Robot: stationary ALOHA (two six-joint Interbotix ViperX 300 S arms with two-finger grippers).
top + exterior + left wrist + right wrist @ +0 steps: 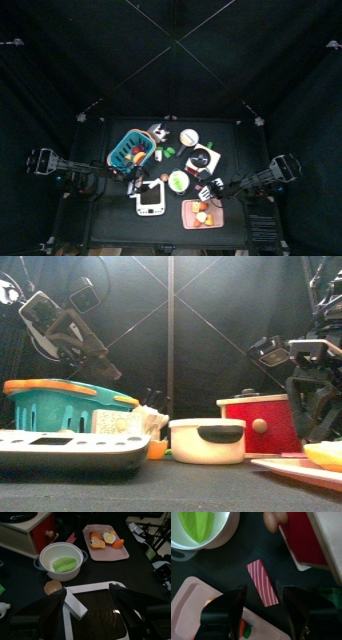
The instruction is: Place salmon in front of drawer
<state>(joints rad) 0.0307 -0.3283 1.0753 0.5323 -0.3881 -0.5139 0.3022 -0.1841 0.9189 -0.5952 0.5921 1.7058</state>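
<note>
Right tool (260, 597) directly above salmon (262, 582)

You see a white pot (61, 562) with a green leaf (65, 564) lying inside it. Near it sits a pink tray (107, 545) holding orange food (98, 541) and a halved egg (109, 536). A brown egg (52, 587) rests on the table just beside the white cooktop (93, 612). In the front view you find a teal basket (60, 402) with an orange rim behind that cooktop, on the left side.
</note>
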